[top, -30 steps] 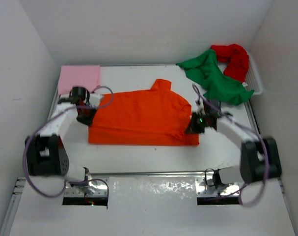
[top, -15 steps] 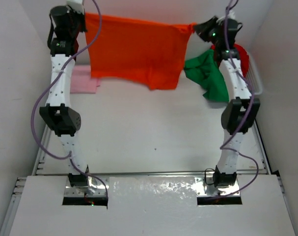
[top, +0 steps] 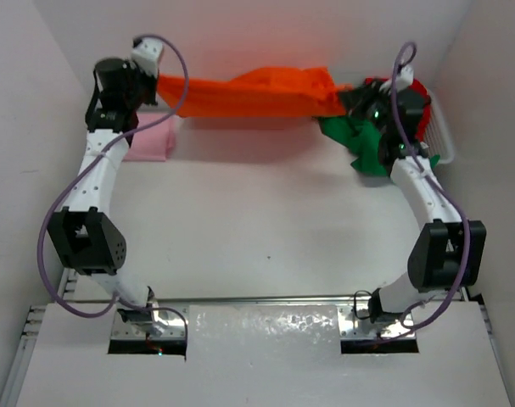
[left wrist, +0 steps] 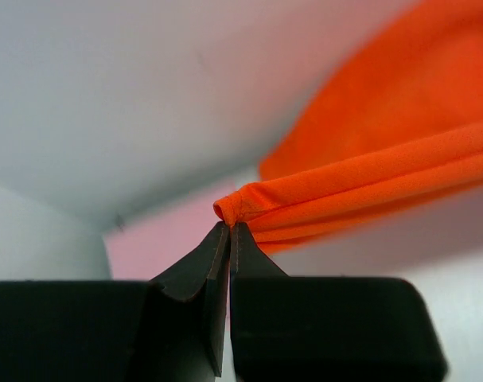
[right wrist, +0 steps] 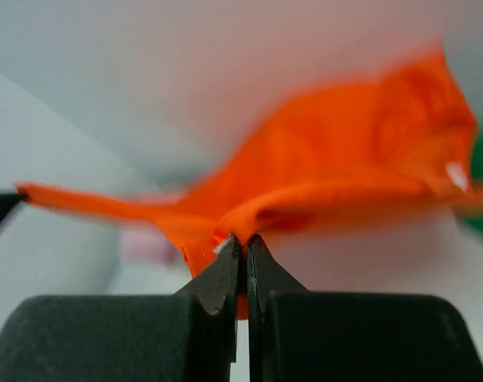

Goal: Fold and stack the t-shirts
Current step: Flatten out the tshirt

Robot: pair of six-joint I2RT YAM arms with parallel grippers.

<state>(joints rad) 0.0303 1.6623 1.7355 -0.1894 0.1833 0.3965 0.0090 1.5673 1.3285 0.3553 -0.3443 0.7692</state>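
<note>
I have the orange shirt strung between both arms across the top of the overhead view. It is bunched into a long, loosely gathered band that runs from upper left to upper right and hangs clear of the table, with its shadow on the surface below.

The left gripper sits at the upper left end of that band. In the left wrist view its two dark fingers are pressed together at the tips, and a rolled edge of orange cloth is pinched just at the points. The rest of the fabric runs off to the right of that frame.

The right gripper is at the upper right end. Its own camera shows the fingers closed tight on a fold of the same shirt, with the cloth fanning out above and to the right, a little blurred.

The pink shirt lies flat and squared off at the upper left of the table, just under the left arm. The green shirt is crumpled at the upper right, partly behind the right arm. The red shirt is heaped beside it, against the white basket at the right edge.
</note>
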